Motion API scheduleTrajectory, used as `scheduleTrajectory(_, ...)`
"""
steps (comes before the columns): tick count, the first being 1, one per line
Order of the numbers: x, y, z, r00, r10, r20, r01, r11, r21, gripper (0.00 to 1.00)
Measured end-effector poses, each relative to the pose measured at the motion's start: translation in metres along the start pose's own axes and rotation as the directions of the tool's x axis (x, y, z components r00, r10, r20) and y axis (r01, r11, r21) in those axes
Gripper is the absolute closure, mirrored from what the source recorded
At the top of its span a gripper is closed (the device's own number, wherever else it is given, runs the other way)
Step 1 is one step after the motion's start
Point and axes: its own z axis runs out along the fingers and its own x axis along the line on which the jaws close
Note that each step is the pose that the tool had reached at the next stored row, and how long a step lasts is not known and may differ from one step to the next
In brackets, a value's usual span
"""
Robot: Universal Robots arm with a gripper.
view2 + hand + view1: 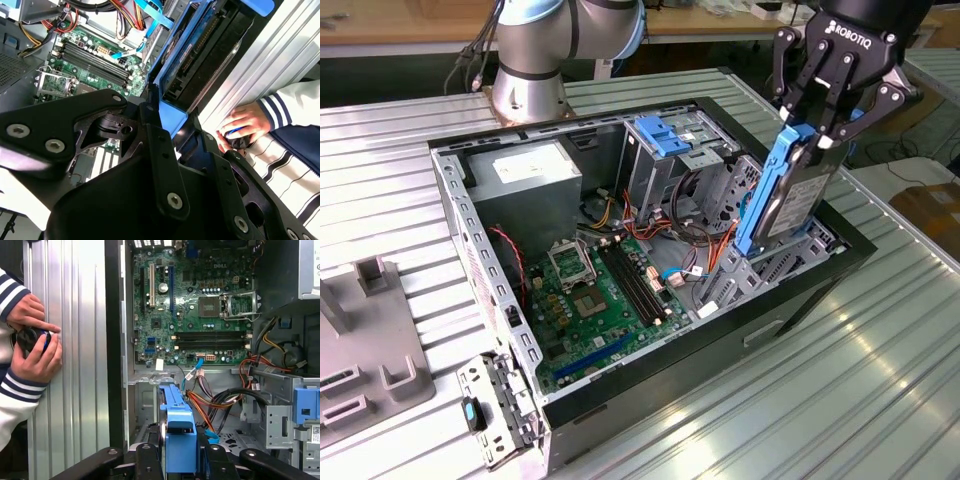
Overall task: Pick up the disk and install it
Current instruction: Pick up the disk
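Observation:
The disk point(798, 200) is a grey hard drive in a bright blue carrier rail, held on edge and tilted. My gripper point(817, 135) is shut on its upper end. It hangs just above the drive bay point(790, 262) at the exterior view's right end of the open computer case point(450, 210), its lower end at the bay's opening. In the first wrist view the disk's blue carrier point(179, 440) runs between my fingers point(148, 460) over the bay. In the second wrist view the disk point(200, 55) extends away from my fingers point(155, 145).
The case holds a green motherboard point(595, 300), a power supply point(525, 170), a second bay with a blue bracket point(665, 135) and loose orange cables point(220, 400). A person's hands point(35, 345) in striped sleeves hold a small black object on the ribbed metal table point(800, 400). A grey fixture point(370, 340) stands at the exterior view's left.

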Motion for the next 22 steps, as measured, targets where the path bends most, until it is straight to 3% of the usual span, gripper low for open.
scheduleTrajectory(3,0.0004,0.0010,0.0007,1.0000,0.000,0.0010,0.000,1.0000,0.0000,0.64)
scheduleTrajectory(9,0.0001,0.0013,0.0112,1.0000,0.000,0.0012,0.000,1.0000,0.0001,0.64)
scheduleTrajectory(12,0.0003,0.0014,0.0221,1.0000,0.001,0.0011,-0.001,1.0000,0.0000,0.64)
scheduleTrajectory(22,0.0036,0.0018,0.0499,1.0000,0.008,0.0007,-0.008,1.0000,-0.0010,0.64)
